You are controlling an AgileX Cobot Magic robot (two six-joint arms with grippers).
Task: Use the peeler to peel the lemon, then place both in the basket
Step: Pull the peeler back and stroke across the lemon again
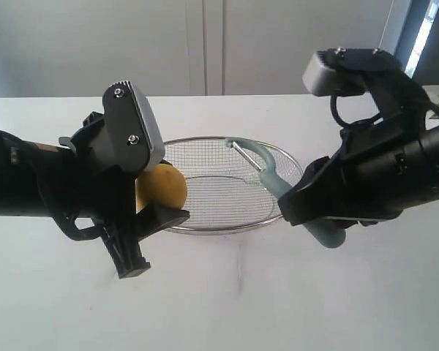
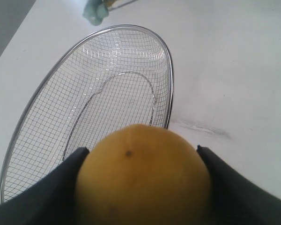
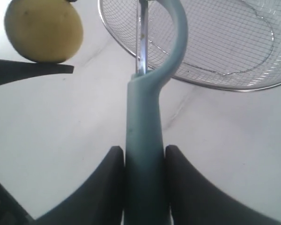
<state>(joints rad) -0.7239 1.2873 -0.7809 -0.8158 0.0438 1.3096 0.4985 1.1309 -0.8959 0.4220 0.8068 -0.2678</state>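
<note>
My left gripper is shut on the yellow lemon and holds it above the near left rim of the wire mesh basket. In the left wrist view the lemon fills the space between the two black fingers. My right gripper is shut on the pale teal handle of the peeler. The peeler slants over the basket's right side, its curved metal blade head pointing toward the lemon with a gap between them.
The basket holds nothing and rests on a white table. A faint seam or smudge marks the table in front of the basket. A pale wall stands behind the table.
</note>
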